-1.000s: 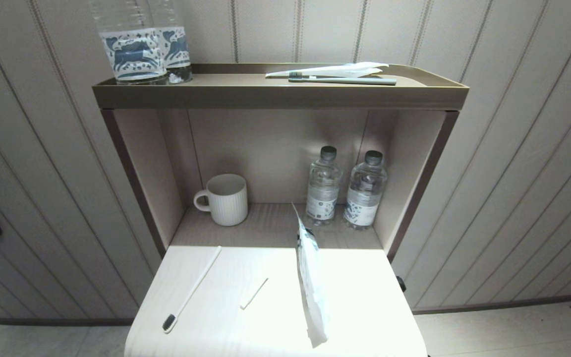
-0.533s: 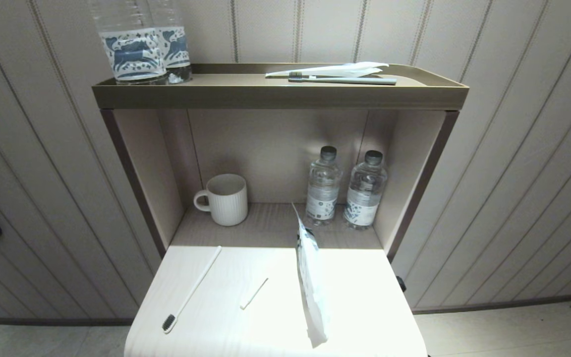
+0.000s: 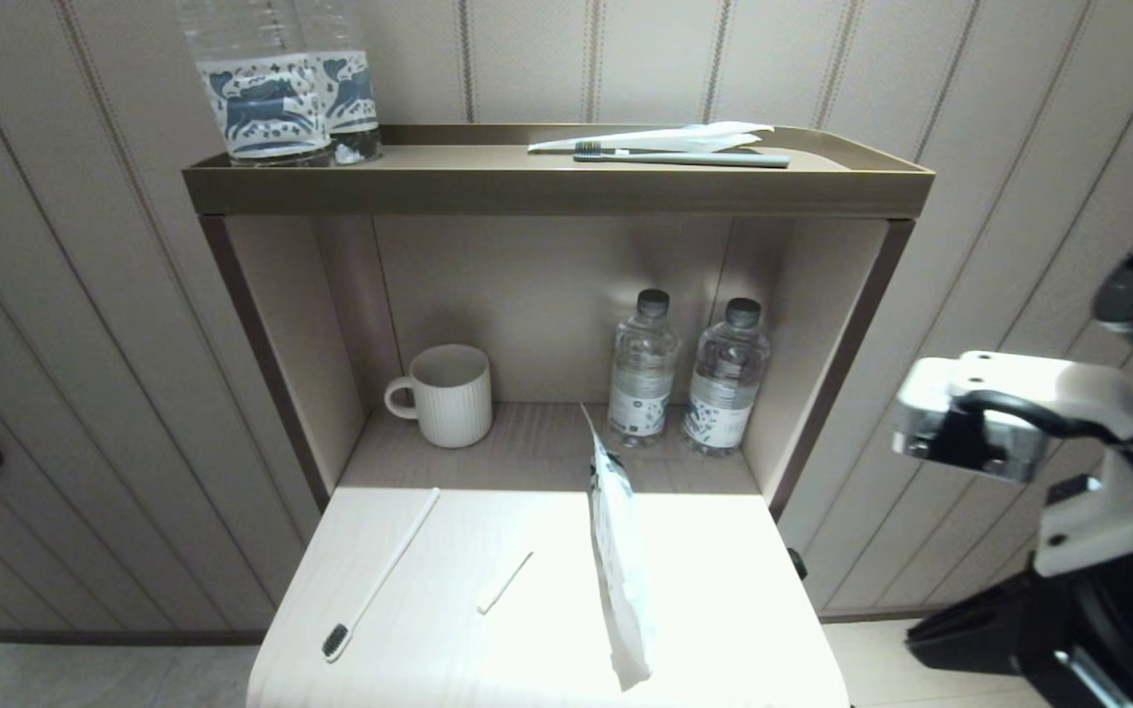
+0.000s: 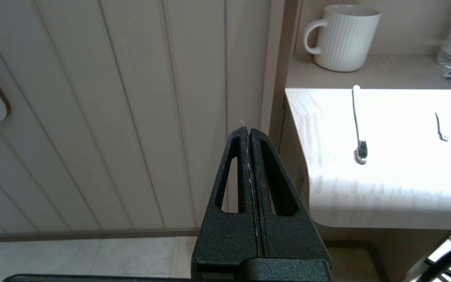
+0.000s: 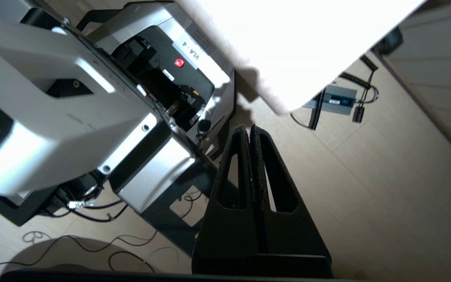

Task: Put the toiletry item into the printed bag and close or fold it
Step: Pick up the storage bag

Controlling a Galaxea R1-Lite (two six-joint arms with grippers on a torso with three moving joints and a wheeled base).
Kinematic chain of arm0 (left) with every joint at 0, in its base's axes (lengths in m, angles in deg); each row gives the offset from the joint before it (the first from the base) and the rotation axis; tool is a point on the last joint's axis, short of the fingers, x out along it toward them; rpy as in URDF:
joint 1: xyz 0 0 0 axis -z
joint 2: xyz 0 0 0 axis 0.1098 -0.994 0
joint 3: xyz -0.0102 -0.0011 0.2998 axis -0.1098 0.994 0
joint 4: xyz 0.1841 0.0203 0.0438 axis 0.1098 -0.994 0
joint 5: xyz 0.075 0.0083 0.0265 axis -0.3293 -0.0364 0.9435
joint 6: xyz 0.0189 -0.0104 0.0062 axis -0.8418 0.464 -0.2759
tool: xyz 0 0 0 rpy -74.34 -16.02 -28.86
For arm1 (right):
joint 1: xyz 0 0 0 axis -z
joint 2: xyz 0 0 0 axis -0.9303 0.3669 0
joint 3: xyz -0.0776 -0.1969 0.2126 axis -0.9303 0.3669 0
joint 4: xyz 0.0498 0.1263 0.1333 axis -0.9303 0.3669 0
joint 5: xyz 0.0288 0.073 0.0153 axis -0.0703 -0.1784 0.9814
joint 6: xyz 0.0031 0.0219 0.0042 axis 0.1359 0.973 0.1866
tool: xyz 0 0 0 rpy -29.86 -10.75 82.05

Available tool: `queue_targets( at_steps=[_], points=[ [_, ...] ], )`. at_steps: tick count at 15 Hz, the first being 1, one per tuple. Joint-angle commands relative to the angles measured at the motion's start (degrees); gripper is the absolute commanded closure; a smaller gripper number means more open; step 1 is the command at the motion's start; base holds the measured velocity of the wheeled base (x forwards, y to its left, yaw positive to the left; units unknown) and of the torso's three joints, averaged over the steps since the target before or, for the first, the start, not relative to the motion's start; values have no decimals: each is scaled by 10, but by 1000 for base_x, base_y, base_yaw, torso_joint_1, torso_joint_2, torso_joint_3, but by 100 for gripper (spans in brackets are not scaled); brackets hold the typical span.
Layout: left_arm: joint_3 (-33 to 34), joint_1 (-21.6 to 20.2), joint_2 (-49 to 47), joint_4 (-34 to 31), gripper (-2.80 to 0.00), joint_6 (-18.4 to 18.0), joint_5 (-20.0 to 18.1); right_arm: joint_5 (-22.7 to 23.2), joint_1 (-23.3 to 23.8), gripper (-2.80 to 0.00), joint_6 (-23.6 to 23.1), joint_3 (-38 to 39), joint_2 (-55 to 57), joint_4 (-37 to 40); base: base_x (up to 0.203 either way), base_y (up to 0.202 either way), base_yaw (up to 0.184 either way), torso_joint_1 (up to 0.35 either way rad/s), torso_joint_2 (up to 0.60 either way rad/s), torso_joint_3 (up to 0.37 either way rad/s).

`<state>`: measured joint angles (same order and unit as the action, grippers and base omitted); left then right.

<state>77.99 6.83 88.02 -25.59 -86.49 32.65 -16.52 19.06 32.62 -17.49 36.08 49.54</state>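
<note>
Right gripper [image 5: 250, 129]: fingers pressed together, empty, off the table's right edge, pointing at the floor.
Left gripper [image 4: 248, 131]: closed, empty, parked left of the table [image 3: 724, 551].
Printed bag [image 3: 619, 551]: on the table, toward nine o'clock of the right arm; long axis twelve to six.
Toothbrush [image 3: 380, 578]: left of the bag, nearer the left gripper.
Nearer arm to bag: right, by my judgement.

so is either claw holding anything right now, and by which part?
Nothing held. Left claw and right claw are both shut on air; the flat white printed paper bag sits untouched on the pale table.
</note>
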Motion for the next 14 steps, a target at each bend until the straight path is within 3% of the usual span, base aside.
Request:
queue_targets(
  at_steps=[1,2,10,14],
  points=[
    [0,0,0,1,0,0,0,-5,-22,0,2,-43,73,3,0,0,0,0,0,0],
    [0,0,0,1,0,0,0,-8,-25,-280,3,-57,91,-2,0,0,0,0,0,0],
    [0,0,0,1,0,0,0,-63,-35,-280,2,-60,205,-94,0,0,0,0,0,0],
    [0,0,0,1,0,0,0,-80,-60,-280,2,-64,206,-113,0,0,0,0,0,0]
  ],
)
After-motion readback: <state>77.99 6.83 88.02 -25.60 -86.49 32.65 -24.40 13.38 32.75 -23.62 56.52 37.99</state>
